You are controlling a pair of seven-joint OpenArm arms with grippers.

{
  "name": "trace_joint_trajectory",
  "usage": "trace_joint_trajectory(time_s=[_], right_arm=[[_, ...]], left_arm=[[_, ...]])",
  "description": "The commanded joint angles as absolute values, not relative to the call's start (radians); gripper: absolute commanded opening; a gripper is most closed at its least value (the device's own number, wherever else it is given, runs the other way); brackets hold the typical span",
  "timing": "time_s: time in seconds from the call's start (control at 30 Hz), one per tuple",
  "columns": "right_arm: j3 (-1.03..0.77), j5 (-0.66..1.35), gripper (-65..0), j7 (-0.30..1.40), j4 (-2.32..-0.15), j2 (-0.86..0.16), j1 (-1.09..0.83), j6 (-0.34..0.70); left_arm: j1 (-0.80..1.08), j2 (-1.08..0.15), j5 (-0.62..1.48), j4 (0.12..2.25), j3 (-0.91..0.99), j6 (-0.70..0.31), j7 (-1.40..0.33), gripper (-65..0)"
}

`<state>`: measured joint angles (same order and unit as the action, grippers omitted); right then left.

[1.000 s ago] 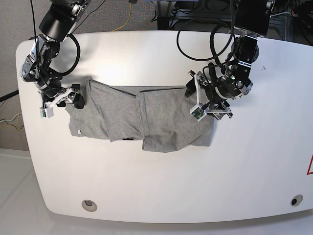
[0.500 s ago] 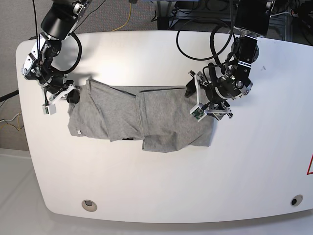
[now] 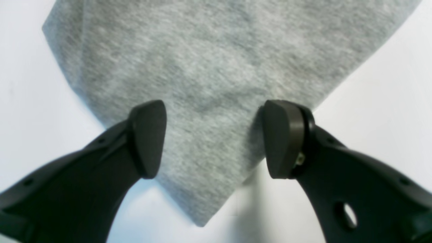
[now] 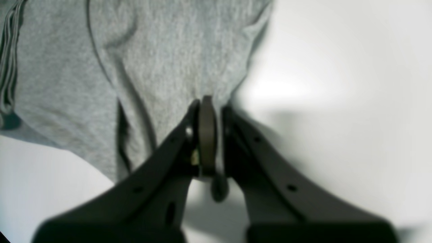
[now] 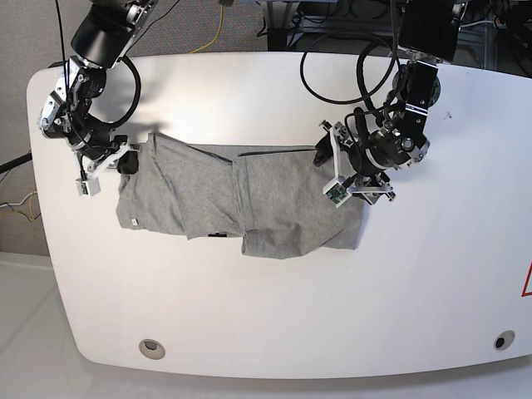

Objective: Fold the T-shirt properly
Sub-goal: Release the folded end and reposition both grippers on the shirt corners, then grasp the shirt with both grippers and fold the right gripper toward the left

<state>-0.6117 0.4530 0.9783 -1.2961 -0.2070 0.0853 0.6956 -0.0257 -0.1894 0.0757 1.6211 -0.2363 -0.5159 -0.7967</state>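
The heather-grey T-shirt point(image 5: 249, 199) lies partly folded and rumpled across the white table point(image 5: 274, 316), with a small white tag point(image 5: 131, 223) at its left end. At that left end my right gripper point(image 5: 125, 160) is shut on an edge of the cloth. The right wrist view shows the jaws together point(image 4: 206, 103), pinching grey fabric point(image 4: 168, 50). My left gripper point(image 5: 351, 176) hangs over the shirt's right end. In the left wrist view it is open point(image 3: 214, 138), and a pointed corner of the shirt point(image 3: 216, 60) lies between the two pads without touching them.
Two round holes sit near the table's front edge, one at the left point(image 5: 150, 347) and one at the right point(image 5: 504, 340). Black cables point(image 5: 332, 75) loop over the table's back behind the left arm. A red mark point(image 5: 527, 281) shows at the right edge.
My right gripper has closed on the shirt's left edge. The left arm has stayed put, still open.
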Motion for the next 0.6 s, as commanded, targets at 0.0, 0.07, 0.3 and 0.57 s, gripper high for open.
trace_joint_trajectory(time_s=[0.0,0.07,0.3,0.57], right_arm=[[-0.599,0.454,-65.0,0.983,-1.317,-0.202,0.097,0.698],[-0.593,0.456,-65.0,0.982,-1.324,-0.195,0.097,0.698],[-0.594,0.492,-65.0,0.981,-1.393,-0.145,0.099,0.698],[-0.574,0.490,-65.0,0.976,-1.434,-0.095,0.091,0.698]], left_arm=[[-0.039,-0.191,0.098,1.643,-0.228,-0.515,-0.786,-23.7],[-0.039,-0.193,0.107,1.644,-0.224,-0.514,-0.786,-23.7],[-0.041,-0.204,0.124,1.663,-0.189,-0.522,-0.785,-24.0],[-0.038,-0.198,0.121,1.673,-0.143,-0.529,-0.788,-23.3]])
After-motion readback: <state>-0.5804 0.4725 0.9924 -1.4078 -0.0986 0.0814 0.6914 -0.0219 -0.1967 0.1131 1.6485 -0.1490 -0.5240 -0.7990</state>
